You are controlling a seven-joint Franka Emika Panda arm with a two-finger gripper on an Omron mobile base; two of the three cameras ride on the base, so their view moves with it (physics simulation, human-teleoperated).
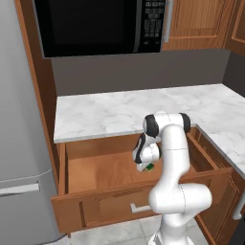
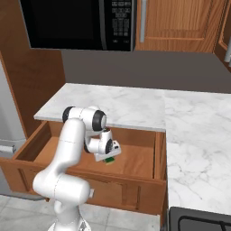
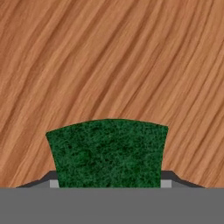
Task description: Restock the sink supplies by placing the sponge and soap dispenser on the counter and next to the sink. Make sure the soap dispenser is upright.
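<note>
Pick-up step. The claw point(image 3: 108, 183) reaches down into the open drawer point(image 1: 95, 172), its jaws flanking the sponge point(image 3: 107, 153) on the drawer floor and gripping it. Next move: lift it to the tabletop point(image 1: 110, 115) above.

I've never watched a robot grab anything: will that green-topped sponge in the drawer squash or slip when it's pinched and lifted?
The sponge probably gives a little: its sides already look bowed inward between the finger tips. Its rough green top suggests it should not slip easily. Being small and flat, it is likely light and unlikely to roll on the drawer floor.
</note>
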